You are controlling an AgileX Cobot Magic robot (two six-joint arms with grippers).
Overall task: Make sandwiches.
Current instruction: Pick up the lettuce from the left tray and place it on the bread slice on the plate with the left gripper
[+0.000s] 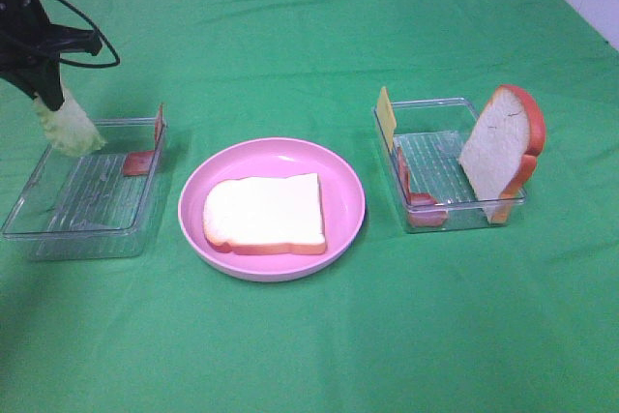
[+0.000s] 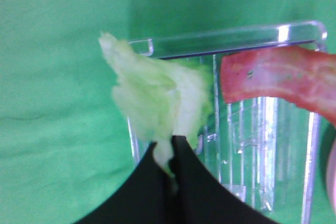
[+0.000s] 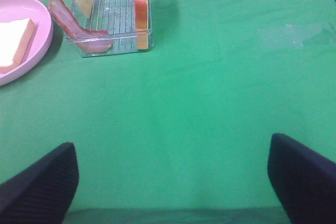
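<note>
Overall: green cloth covers the table; pink plate sits in the middle, with one clear tray on each side.
Left gripper: at the far left, above the far corner of the left tray; jaws pinched together on the lettuce.
Lettuce: pale green and ruffled, hanging from the left gripper with its lower edge over the left tray; the left wrist view shows the lettuce clamped at one narrow end.
Left bacon strip: reddish, at the right side of the left tray; the wrist view shows the strip just beside the lettuce.
Flat bread slice: white with an orange-brown crust, lying on the plate, nothing on top.
Right tray: right of the plate, holding three pieces.
Upright bread slice: stands on edge, leaning at the tray's right end.
Cheese: thin yellow square, upright at the far-left corner.
Right bacon strip: along the left wall; the right wrist view shows the strip poking over the rim towards the plate.
Right gripper: outside the high view; jaws spread wide over bare cloth, holding nothing, well apart from the right tray.
</note>
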